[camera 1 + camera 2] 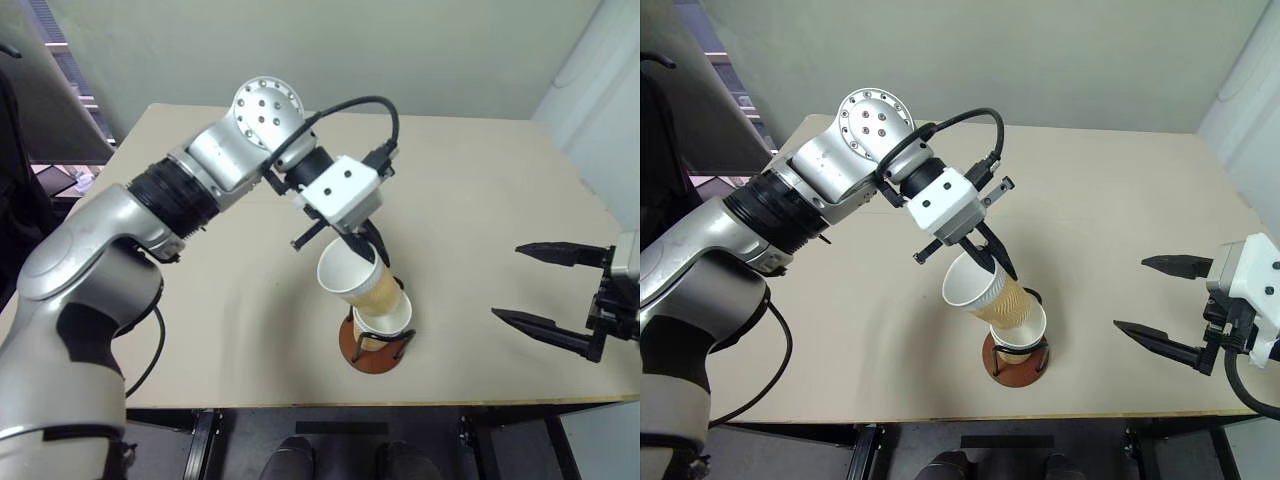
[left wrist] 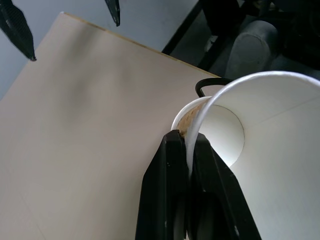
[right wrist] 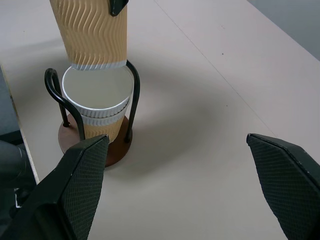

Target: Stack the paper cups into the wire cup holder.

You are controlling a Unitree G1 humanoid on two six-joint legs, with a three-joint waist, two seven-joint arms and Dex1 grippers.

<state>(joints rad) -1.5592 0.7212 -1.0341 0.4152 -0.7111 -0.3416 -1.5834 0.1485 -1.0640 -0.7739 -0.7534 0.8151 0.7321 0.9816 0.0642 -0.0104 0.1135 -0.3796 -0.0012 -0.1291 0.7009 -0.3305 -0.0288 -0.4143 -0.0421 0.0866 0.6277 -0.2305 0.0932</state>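
Near table edge: wire cup holder (image 1: pixel 378 352), reddish-brown disc base, black wire loops, standing upright on the beige table (image 1: pixel 480 200). Two paper cups nested inside it; rim of the upper one (image 3: pixel 98 95) sits between the loops.

Just above: third paper cup (image 1: pixel 352 277), tilted, mouth toward the robot's left, its base over the mouth of the nested cups; whether it touches them cannot be told. Left gripper (image 1: pixel 992 262) clenched on this cup's rim, one finger inside, one outside the wall (left wrist view).

Right gripper (image 1: pixel 545 287) to the right of the holder, well apart from it, above the table edge, fingers spread wide, holding nothing.

No readable writing or brand marks on the cups, holder or table.
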